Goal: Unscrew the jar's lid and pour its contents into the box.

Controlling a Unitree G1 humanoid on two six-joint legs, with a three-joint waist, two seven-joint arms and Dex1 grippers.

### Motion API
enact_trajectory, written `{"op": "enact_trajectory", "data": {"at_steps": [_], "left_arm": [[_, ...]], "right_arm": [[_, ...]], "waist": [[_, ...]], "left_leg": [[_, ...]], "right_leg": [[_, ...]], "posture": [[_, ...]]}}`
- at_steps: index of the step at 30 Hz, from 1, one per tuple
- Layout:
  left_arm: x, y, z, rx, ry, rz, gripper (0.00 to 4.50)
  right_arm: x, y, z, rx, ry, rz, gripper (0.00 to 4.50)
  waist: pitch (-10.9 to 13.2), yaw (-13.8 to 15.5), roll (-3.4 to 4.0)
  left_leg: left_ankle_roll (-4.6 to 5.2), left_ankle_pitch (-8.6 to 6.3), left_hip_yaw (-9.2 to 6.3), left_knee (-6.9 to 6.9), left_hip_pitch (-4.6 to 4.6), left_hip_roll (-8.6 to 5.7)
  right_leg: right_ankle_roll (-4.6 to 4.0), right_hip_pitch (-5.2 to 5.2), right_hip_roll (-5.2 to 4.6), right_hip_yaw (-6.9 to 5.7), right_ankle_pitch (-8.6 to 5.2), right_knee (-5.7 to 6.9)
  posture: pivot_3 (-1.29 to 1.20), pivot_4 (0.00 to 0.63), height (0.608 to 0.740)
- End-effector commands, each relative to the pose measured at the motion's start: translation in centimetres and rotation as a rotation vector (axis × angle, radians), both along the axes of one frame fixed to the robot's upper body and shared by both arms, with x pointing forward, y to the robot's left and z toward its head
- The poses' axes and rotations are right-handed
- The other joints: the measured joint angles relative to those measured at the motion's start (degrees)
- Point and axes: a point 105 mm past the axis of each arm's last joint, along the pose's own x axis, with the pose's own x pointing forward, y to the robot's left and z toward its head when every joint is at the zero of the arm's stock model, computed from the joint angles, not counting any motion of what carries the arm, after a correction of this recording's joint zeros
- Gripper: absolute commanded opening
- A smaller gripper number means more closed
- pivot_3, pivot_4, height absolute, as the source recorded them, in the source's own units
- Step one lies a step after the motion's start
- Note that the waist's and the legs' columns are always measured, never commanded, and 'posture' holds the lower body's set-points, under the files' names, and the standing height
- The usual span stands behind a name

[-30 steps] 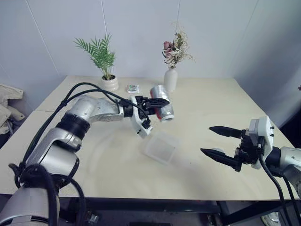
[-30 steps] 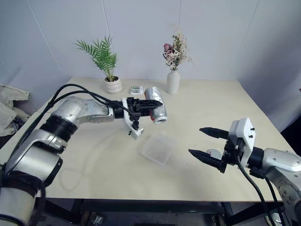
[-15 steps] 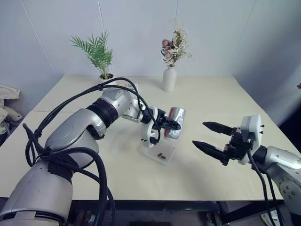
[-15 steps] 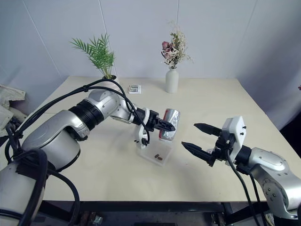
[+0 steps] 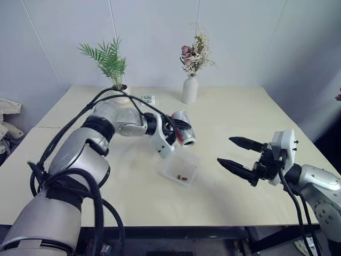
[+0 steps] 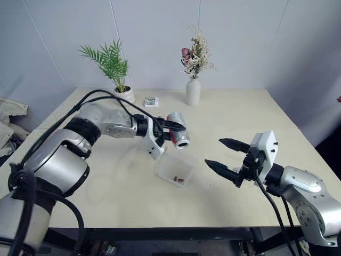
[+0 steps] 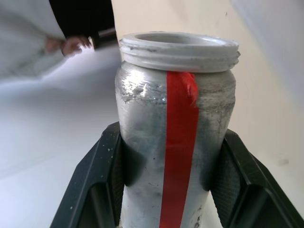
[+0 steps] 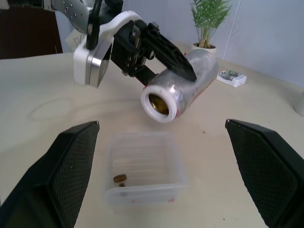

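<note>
Right wrist view: jar [image 8: 178,92] lidless, lying near level above table [image 5: 234,181], open mouth over far edge of box [image 8: 145,173]. Left gripper [image 8: 161,52] clenched on jar's body, fingers [image 7: 102,185] pressing either side of red stripe. Contents [image 8: 119,179] lie in box. Right gripper [image 5: 240,154] released, fingers spread wide, beside box, holding nothing. Packet [image 8: 231,77] near potted plant [image 5: 109,61].

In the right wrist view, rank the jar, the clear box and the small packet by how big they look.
1. The box looks largest, though it lies nearest the camera.
2. The jar, held in the left gripper, looks somewhat smaller.
3. The packet, farthest back, looks smallest.
</note>
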Motion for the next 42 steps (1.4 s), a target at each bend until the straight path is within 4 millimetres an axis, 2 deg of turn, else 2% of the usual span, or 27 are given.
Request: {"op": "enact_trajectory", "data": {"at_steps": [1,4,5,8,9,11,12,15,17,19,23,27,32,34,42], "left_arm": [[0.5,1.0,2.6,-0.356,0.262,0.058,2.06],[1.3,3.1,3.8,-0.627,0.484,0.111,2.06],[2.0,4.6,4.2,-0.768,0.568,0.155,2.06],[2.7,7.2,4.7,-0.99,0.68,0.23,2.06],[3.0,8.8,4.7,-1.083,0.689,0.277,2.06],[3.7,13.4,4.2,-1.308,0.687,0.408,2.06],[3.8,15.1,3.8,-1.364,0.676,0.461,2.06],[3.6,17.6,3.2,-1.467,0.666,0.538,2.06],[3.4,21.4,1.4,-1.568,0.635,0.669,2.06],[2.9,23.9,-0.2,-1.615,0.607,0.76,2.06],[2.2,26.7,-2.6,-1.624,0.558,0.869,2.06],[1.7,28.0,-3.1,-1.72,0.53,0.839,2.06],[1.0,29.1,-5.2,-1.759,0.49,0.865,2.06],[0.7,28.9,-6.3,-1.772,0.484,0.853,2.06],[0.2,29.0,-8.7,-1.913,0.541,0.83,2.06]], "right_arm": [[-0.4,1.0,1.3,-0.011,-0.035,0.065,4.49],[-0.3,1.6,1.8,-0.021,-0.041,0.106,4.49],[-0.2,2.0,2.0,-0.027,-0.045,0.125,4.49],[-0.1,2.5,2.3,-0.037,-0.054,0.154,4.49],[0.0,2.8,2.5,-0.037,-0.057,0.166,4.49],[0.1,3.5,2.8,-0.041,-0.068,0.196,4.49],[0.2,3.7,2.9,-0.039,-0.07,0.208,4.49],[0.1,4.1,3.0,-0.038,-0.074,0.23,4.49],[0.1,5.0,3.1,-0.043,-0.082,0.268,4.49],[0.1,5.7,3.2,-0.046,-0.091,0.299,4.49],[0.1,6.6,3.6,-0.047,-0.107,0.335,4.49],[0.1,6.7,3.6,-0.05,-0.108,0.34,4.49],[0.1,6.8,3.5,-0.05,-0.105,0.337,4.49],[0.0,6.8,3.4,-0.051,-0.103,0.336,4.49],[-0.3,6.7,3.4,-0.053,-0.103,0.333,4.49]], "waist": [[0.0,0.0,0.01],[0.0,-0.1,-0.02],[0.0,-0.3,-0.01],[0.0,-0.5,-0.01],[0.0,-0.6,-0.01],[0.0,-1.2,-0.01],[0.0,-1.5,-0.02],[0.0,-1.7,-0.03],[0.0,-1.5,-0.04],[0.0,-1.7,-0.06],[0.0,-1.5,-0.09],[0.0,-1.0,-0.12],[-0.1,-1.0,-0.15],[-0.1,-1.0,-0.15],[-0.1,-1.6,-0.17]], "left_leg": [[0.01,-0.01,-0.02,0.11,-0.03,0.02],[0.05,-0.03,-0.05,0.44,-0.06,0.06],[0.06,-0.04,-0.08,0.55,-0.08,0.06],[0.09,-0.04,-0.07,0.73,0.01,0.06],[0.08,-0.04,-0.09,0.77,0.02,0.06],[0.08,-0.04,-0.09,0.78,0.12,0.05],[0.08,-0.03,-0.07,0.78,0.18,0.05],[0.06,-0.02,-0.04,0.74,0.36,0.07],[0.04,0.01,-0.06,0.74,0.38,0.07],[0.03,0.01,-0.04,0.76,0.39,0.07],[0.03,0.01,0.03,0.67,0.45,0.07],[0.04,0.01,0.01,0.67,0.4,0.08],[0.06,-0.01,0.07,0.63,0.37,0.08],[0.06,-0.01,0.07,0.62,0.38,0.09],[0.06,-0.01,0.11,0.63,0.4,0.13]], "right_leg": [[-0.01,0.0,0.0,-0.01,0.0,0.07],[-0.05,0.0,0.01,0.0,0.02,0.37],[-0.05,0.0,0.02,-0.01,0.03,0.48],[-0.05,0.01,0.03,0.07,0.05,0.74],[-0.05,0.01,0.03,0.07,0.05,0.85],[-0.05,0.02,0.03,0.11,0.05,0.96],[-0.06,0.03,0.03,0.16,0.06,1.02],[-0.1,0.09,0.04,0.2,0.08,1.12],[-0.11,0.11,0.04,0.19,0.08,1.16],[-0.12,0.12,0.04,0.21,0.1,1.16],[-0.12,0.13,0.02,0.26,0.12,1.11],[-0.12,0.13,0.02,0.23,0.13,1.03],[-0.1,0.13,-0.02,0.23,0.2,0.88],[-0.11,0.13,-0.02,0.23,0.2,0.88],[-0.17,0.13,-0.02,0.21,0.25,0.88]], "posture": [[0.0,0.15,0.74],[0.0,0.15,0.74],[0.0,0.15,0.74],[0.0,0.15,0.74],[0.0,0.15,0.74],[0.0,0.15,0.74],[0.0,0.15,0.74],[0.0,0.15,0.74],[0.0,0.15,0.74],[0.0,0.15,0.74],[0.0,0.15,0.74],[0.0,0.15,0.74],[0.0,0.15,0.74],[0.0,0.15,0.74],[0.0,0.15,0.74]]}}
